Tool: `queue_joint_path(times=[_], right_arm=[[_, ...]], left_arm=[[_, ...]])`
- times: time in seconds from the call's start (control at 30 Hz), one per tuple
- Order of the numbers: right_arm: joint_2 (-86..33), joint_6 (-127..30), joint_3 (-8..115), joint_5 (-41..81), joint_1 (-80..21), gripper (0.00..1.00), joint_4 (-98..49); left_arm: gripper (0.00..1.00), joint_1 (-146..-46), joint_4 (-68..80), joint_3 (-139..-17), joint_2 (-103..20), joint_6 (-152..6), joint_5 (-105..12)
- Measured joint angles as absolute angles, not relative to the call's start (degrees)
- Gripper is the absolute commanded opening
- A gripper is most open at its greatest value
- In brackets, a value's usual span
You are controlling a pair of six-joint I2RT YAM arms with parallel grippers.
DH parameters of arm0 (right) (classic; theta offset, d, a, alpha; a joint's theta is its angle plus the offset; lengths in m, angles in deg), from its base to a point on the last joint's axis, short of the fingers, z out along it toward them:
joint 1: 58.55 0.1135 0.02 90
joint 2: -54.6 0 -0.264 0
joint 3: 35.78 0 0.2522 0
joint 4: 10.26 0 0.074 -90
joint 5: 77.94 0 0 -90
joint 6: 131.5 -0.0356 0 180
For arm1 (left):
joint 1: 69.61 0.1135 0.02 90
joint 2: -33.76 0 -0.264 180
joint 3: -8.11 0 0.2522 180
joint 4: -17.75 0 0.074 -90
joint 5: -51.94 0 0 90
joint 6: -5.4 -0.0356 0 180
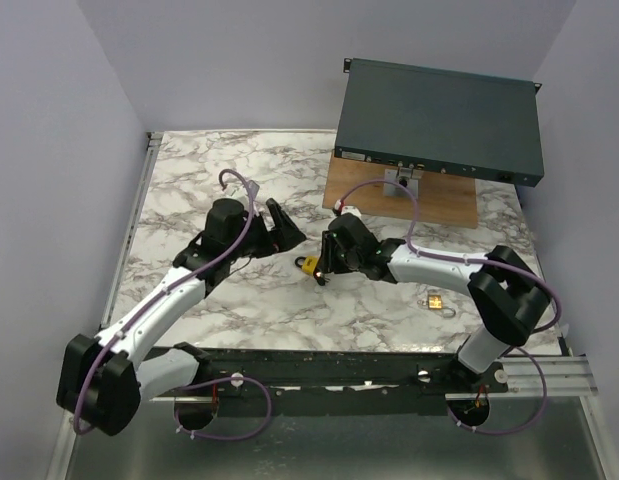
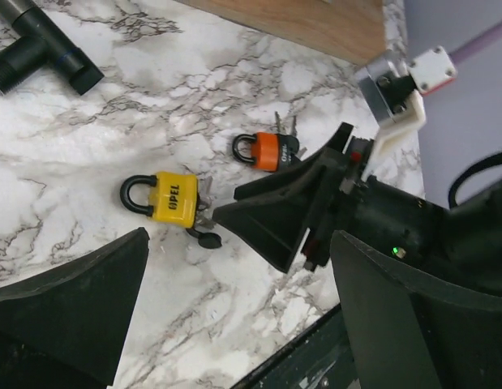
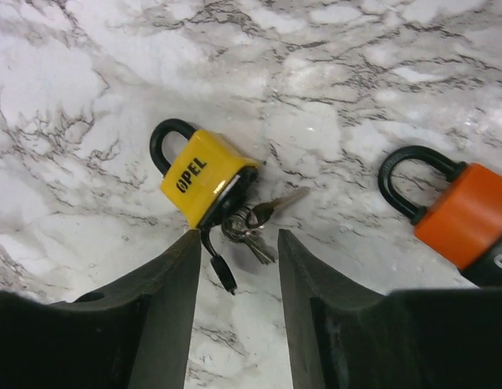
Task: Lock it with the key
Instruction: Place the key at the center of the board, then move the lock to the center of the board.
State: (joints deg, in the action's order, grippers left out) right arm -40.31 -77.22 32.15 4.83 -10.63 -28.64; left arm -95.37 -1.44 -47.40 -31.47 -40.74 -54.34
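Your right claw (image 3: 238, 239) stands partly open and grips nothing, its tips either side of the keys (image 3: 249, 223) at the base of the yellow padlock (image 3: 203, 177), mid-table. Your left claw (image 1: 271, 228) gapes wide, empty, just left of it. The yellow body reads OPEL. The orange padlock (image 3: 465, 215) lies close by, its lettering also OPEL.

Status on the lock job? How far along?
Done, apparently: the shackle of the yellow padlock looks seated in its body, with the key bunch at its base. In hand: nothing. The right tool stands open around the keys, and the left tool is open, off to the side. Left: can't tell whether a key sits in the keyhole, so possibly pulling it out. The orange padlock lies untouched alongside.
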Motion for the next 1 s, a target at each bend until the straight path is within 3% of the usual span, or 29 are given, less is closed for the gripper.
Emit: queue_joint_path(times=[0.33, 0.63, 0.83, 1.0], right_arm=[[-26.17, -84.76, 33.2, -8.63, -10.67, 0.85, -45.78], [-16.14, -97.44, 26.09, -14.55, -16.84, 0.92, -61.36], [-6.11, -100.39, 19.08, -14.42, -29.64, 0.95, -66.87], [-4.97, -98.36, 17.42, -12.61, -39.74, 0.97, -65.91]], left_arm=[[0.93, -96.38, -7.93, -47.36, -16.21, -43.32, -56.98], [0.93, -96.53, -9.0, -45.94, -11.64, -43.43, -61.29], [0.93, -96.64, -9.04, -45.44, -11.62, -43.56, -63.23], [0.93, -96.64, -8.98, -45.02, -11.62, -43.67, -64.28]])
